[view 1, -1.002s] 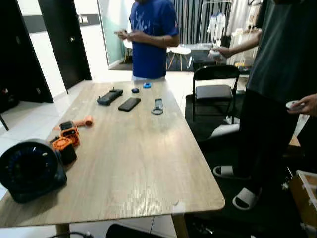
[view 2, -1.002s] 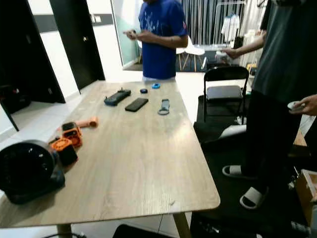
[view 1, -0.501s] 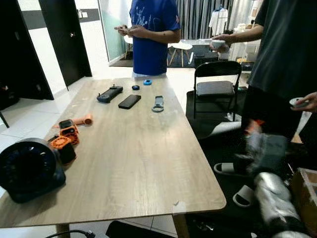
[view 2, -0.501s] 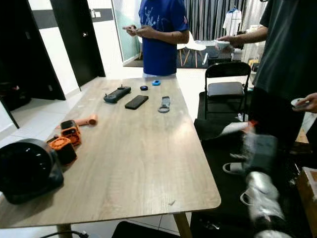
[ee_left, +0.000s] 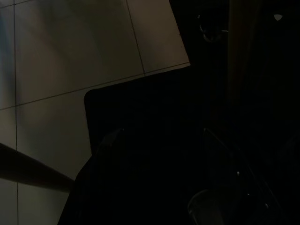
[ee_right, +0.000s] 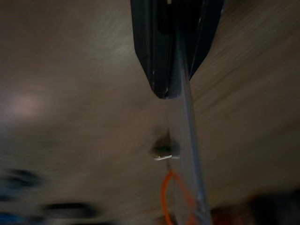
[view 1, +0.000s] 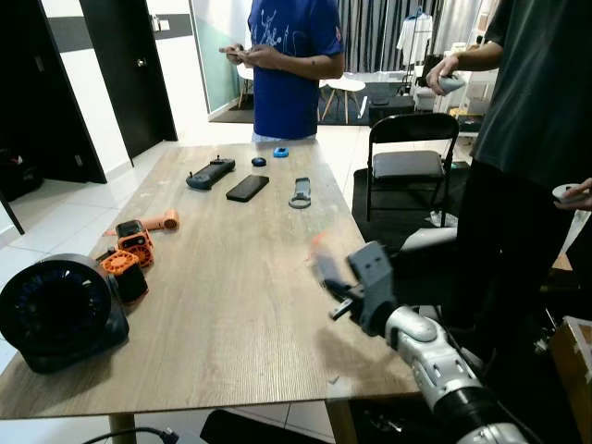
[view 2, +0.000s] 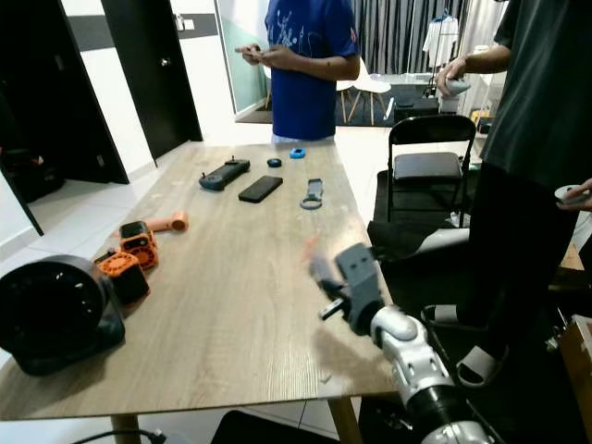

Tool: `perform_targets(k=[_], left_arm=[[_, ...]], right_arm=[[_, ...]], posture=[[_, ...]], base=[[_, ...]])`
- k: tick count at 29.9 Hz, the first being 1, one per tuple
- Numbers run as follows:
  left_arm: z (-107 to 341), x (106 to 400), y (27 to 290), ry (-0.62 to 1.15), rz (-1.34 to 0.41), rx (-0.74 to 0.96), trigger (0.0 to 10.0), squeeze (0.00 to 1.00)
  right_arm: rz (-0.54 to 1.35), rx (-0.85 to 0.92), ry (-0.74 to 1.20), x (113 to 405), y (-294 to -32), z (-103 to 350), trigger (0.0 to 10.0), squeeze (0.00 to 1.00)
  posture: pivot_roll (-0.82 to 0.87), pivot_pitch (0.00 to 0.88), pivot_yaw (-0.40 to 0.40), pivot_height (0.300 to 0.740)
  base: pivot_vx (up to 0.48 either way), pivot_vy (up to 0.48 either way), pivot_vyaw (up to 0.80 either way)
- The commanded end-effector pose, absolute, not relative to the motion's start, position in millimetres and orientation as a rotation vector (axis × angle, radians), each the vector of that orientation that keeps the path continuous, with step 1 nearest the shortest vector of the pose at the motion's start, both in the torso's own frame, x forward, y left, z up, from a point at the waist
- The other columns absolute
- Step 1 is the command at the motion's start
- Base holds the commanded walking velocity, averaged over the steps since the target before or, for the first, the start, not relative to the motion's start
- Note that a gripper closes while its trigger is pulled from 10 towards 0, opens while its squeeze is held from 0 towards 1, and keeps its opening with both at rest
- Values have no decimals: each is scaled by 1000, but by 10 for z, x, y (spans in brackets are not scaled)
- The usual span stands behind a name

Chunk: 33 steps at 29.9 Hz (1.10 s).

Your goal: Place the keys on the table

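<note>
My right gripper (view 1: 326,273) hangs blurred over the near right part of the wooden table (view 1: 231,314), a little above its top. In the right wrist view its black fingers (ee_right: 154,56) are shut on a grey strap (ee_right: 185,122). From the strap dangle the keys (ee_right: 165,150), small metal pieces with an orange loop (ee_right: 171,192). An orange smear (view 1: 317,243) shows just above the gripper in the eye views. The left arm hangs idle, and its wrist view is dark, with pale floor tiles (ee_left: 70,56).
A black round fan (view 1: 55,314) and orange tools (view 1: 129,254) sit at the near left. A phone (view 1: 247,188), a controller (view 1: 210,173) and a grey strap (view 1: 300,192) lie at the far end. One person (view 1: 289,65) stands beyond the table, another (view 1: 536,139) at its right by a folding chair (view 1: 407,162).
My right arm has come up from the low right and swung left over the table's right edge with the keys. The camera has shifted slightly.
</note>
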State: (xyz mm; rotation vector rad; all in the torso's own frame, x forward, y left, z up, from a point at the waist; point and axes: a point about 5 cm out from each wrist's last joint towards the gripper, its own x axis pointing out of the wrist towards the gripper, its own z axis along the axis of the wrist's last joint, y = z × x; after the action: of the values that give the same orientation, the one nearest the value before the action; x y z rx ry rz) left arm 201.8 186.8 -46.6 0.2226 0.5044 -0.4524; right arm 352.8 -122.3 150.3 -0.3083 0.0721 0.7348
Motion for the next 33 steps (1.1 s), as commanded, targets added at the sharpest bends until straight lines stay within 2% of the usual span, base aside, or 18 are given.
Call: perform_targets(k=[1,7,11,16,27,28,33], left_arm=[[-502,1963,1880,522,-439,208,10000,0],[-504,1959,1874,522,-442,202,10000,0],[-505,1962,1863,523,-449,202,10000,0],[-500,1977,1848,522,-455,202,10000,0],[-489,2007,1834,520,-456,195,10000,0],[-480,2019,1824,512,-453,186,10000,0],[-463,2034,1809,494,-445,174,10000,0]], right_arm=[[795,-381,117,3464,-1203,1447,10000,0],[753,-442,175,3449,-1366,1409,10000,0],[658,-516,242,3470,-1586,1354,10000,0],[580,-574,271,3503,-1703,1344,10000,0],[497,-539,178,3703,-1595,1487,10000,0],[516,-537,187,3766,-1488,1481,10000,0],[589,-534,209,3794,-1306,1460,10000,0]], posture=[[30,46,45,740],[26,44,46,740],[15,43,49,740],[10,41,54,740],[5,51,59,740],[11,61,53,740],[19,66,41,740]], base=[[0,0,0],[0,0,0],[0,0,0],[0,0,0],[0,0,0],[0,0,0],[0,0,0]])
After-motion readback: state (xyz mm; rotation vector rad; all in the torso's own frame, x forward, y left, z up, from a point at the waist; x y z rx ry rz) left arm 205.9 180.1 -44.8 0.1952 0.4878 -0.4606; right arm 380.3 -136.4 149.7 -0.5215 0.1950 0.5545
